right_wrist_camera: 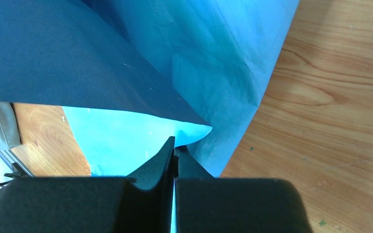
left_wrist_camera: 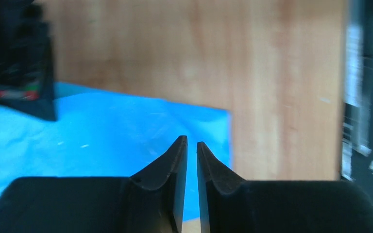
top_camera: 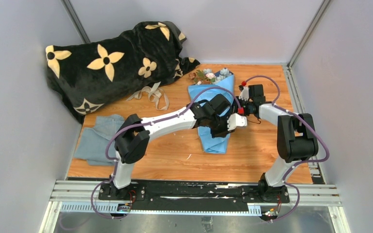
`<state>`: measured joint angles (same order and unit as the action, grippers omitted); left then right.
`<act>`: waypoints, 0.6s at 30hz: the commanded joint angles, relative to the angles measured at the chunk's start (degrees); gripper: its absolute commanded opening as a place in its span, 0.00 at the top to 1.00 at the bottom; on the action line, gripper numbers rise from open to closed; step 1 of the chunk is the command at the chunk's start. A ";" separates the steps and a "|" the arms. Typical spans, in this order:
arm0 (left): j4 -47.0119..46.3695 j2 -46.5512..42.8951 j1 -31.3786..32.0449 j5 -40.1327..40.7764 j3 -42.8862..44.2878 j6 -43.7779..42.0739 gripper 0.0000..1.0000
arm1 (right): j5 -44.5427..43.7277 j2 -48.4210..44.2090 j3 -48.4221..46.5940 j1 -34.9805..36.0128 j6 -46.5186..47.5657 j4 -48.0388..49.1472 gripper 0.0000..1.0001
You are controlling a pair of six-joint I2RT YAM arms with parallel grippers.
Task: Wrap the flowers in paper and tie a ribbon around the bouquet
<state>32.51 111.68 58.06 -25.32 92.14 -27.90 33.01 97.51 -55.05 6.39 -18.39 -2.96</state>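
Two grippers sat over the paper [top_camera: 216,141], wrapped round the flowers [top_camera: 212,75] mid-surface [top_camera: 175,155]. Right gripper [right_wrist_camera: 175,148] was clamped on a paper flap; left gripper [left_wrist_camera: 192,144] hung over it, fingers barely apart, holding nothing. Risk: a hard pull could tear the thin sheet or slip it free, & the wrap might spring open. Ribbon [top_camera: 150,92] lay unused beside the blanket [top_camera: 111,58].

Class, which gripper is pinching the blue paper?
The right gripper: its jaws are shut on an edge of the paper. The left gripper shows a narrow gap, gripping nothing.
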 commanded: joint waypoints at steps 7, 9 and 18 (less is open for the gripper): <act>-12.05 8.03 -0.25 12.52 -8.55 2.10 0.75 | -1.54 1.37 -2.28 0.66 0.68 -1.71 1.00; -11.55 7.99 0.99 10.23 -11.30 1.50 0.74 | -1.61 1.87 -2.85 0.70 0.56 -1.70 1.00; -10.57 6.99 1.32 8.07 -15.19 2.05 0.73 | -16.83 -3.26 -10.45 0.73 5.81 -17.15 0.80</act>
<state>17.32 117.25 59.16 -15.70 79.46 -26.13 28.03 98.83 -60.51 6.70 -16.64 -10.00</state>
